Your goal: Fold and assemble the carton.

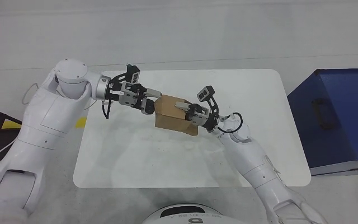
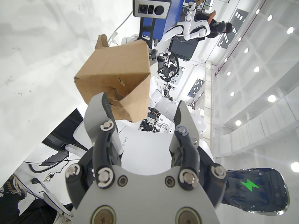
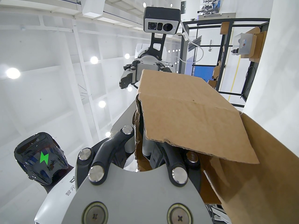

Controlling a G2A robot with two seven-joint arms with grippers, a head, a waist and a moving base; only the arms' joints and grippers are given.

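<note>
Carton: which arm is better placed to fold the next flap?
Left, probably: left gripper is open against the carton, at its half-folded end; right gripper grips the other end, steadying it.

The carton is plain brown corrugated card, partly folded up into a box shape. It sits tilted over the middle of the white bench, held up well clear of it. One end is folded in to a creased, dented corner. The other end is open, with a loose flap with a notched edge.
</note>
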